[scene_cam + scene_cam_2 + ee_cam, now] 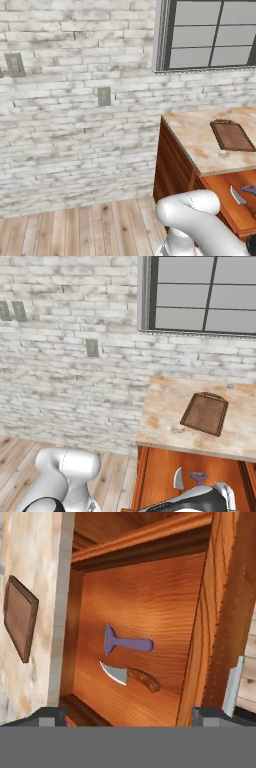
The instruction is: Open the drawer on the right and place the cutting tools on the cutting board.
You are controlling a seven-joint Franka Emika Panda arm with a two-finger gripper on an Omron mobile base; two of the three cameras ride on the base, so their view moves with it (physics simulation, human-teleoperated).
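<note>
Inside, drawer (145, 612) glows orange-brown, apparently pulled open

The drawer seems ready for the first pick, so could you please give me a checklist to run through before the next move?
1. Drawer pulled open: ok.
2. Knife lying flat on the drawer floor, nothing on top of it: ok.
3. Purple tool lies apart from the knife: ok, though the gap is narrow.
4. Board bare, on the counter above the drawer: ok.
5. Pincer open and empty: ok.
6. Pincer lined up over the knife handle: cannot tell.
</note>
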